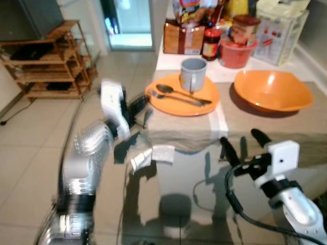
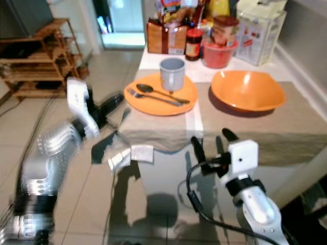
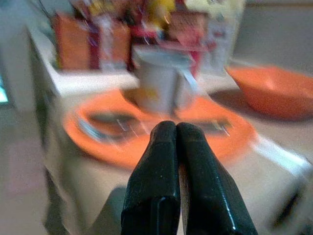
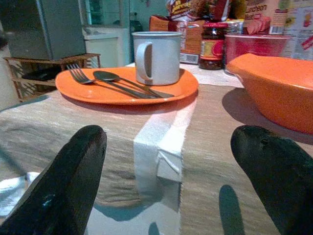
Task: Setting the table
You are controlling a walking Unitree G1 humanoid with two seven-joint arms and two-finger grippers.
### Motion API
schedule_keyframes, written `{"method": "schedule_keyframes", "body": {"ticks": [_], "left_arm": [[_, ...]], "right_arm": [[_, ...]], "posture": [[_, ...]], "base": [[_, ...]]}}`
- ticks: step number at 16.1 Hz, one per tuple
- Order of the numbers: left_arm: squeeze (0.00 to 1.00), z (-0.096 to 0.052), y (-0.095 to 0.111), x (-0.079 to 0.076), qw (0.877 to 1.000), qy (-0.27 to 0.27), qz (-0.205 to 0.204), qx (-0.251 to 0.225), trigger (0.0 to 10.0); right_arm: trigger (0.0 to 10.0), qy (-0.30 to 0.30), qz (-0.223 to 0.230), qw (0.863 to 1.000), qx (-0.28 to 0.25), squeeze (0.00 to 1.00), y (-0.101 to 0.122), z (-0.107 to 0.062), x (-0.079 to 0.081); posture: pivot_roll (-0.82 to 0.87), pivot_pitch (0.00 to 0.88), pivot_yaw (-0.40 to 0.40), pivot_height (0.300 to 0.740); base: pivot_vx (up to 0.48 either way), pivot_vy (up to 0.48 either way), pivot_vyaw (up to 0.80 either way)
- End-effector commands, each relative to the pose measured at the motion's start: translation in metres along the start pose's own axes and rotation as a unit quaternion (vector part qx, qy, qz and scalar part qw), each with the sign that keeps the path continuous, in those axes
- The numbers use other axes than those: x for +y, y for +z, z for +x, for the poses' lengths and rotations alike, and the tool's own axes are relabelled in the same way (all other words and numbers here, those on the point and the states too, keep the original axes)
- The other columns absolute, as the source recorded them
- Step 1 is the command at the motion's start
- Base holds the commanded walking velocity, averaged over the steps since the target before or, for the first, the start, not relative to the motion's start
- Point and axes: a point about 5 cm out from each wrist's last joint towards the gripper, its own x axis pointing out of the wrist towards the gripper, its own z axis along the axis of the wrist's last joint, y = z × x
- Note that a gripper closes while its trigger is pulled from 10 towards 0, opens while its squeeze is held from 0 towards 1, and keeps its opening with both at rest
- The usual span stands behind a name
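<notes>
- Orange plate [image 1: 182, 97]: lies near the desk's [image 1: 286, 125] front left corner on a beige cloth with a white stripe; it carries a grey mug [image 1: 193, 74], a spoon [image 1: 173, 91] and a fork [image 1: 171, 97], the cutlery side by side in front of the mug.
- Orange bowl [image 1: 272, 91]: sits on the cloth to the right of the plate, apart from it.
- Jars and packets [image 1: 214, 28]: crowd the desk's far end; tops cut off, labels hard to read.
- Left end effector [image 1: 144, 108]: raised just beside the plate's left rim, its 2 fingers pressed together; blurred in the left and right eye views.
- Right end effector [image 1: 244, 143]: low at the desk's front edge, fingers spread wide, holding nothing.
- Wooden shelf [image 1: 48, 58]: stands on the tiled floor, far left.
</notes>
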Motion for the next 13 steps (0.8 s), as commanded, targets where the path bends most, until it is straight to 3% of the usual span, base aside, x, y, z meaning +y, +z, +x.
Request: {"method": "schedule_keyframes", "body": {"ticks": [1,2,3,5,7,9,10,13], "left_arm": [[0.0,-0.001,0.0,-0.011,1.0,-0.01,0.026,-0.001,10.0],[0.0,-0.007,-0.008,-0.018,0.999,0.007,0.052,0.011,10.0],[0.0,-0.011,-0.013,-0.017,0.998,0.044,0.029,0.014,10.0],[0.0,-0.033,-0.028,0.013,0.978,0.191,0.088,0.011,10.0],[0.0,-0.056,-0.041,0.03,0.954,0.257,0.147,0.046,10.0],[0.0,-0.066,-0.05,0.034,0.946,0.288,0.133,0.066,10.0],[0.0,-0.064,-0.051,0.029,0.952,0.28,0.106,0.06,10.0],[0.0,-0.055,-0.037,0.007,0.969,0.228,0.095,0.011,10.0]], "right_arm": [[10.0,-0.006,-0.004,1.0,-0.004,0.0,0.0,0.002,-0.001],[10.0,-0.017,-0.004,1.0,-0.003,0.0,-0.001,0.003,-0.004],[10.0,-0.022,-0.011,1.0,-0.006,0.0,-0.001,0.004,-0.005],[10.0,-0.053,-0.019,0.998,-0.012,0.0,-0.001,0.001,-0.012],[10.0,-0.071,-0.032,0.997,-0.009,0.0,-0.006,-0.002,-0.016],[10.0,-0.078,-0.026,0.997,-0.001,0.0,-0.012,-0.003,-0.017],[10.0,-0.079,-0.022,0.997,0.006,0.0,-0.017,-0.003,-0.017],[10.0,-0.08,-0.012,0.997,0.017,0.0,-0.025,-0.006,-0.014]], "posture": [[-0.01,0.0,0.067,0.74],[-0.01,0.0,0.068,0.74],[-0.02,0.0,0.069,0.74],[-0.03,0.0,0.075,0.74],[-0.03,0.0,0.073,0.74],[-0.03,0.0,0.065,0.74],[-0.03,0.0,0.06,0.74],[-0.03,0.0,0.053,0.74]], "base": [[0.0,0.0,0.0],[0.0,0.0,0.0],[0.0,0.0,0.0],[0.0,0.0,0.0],[0.0,0.0,0.0],[0.0,0.0,0.0],[0.0,0.0,0.0],[0.0,0.0,0.0]]}}
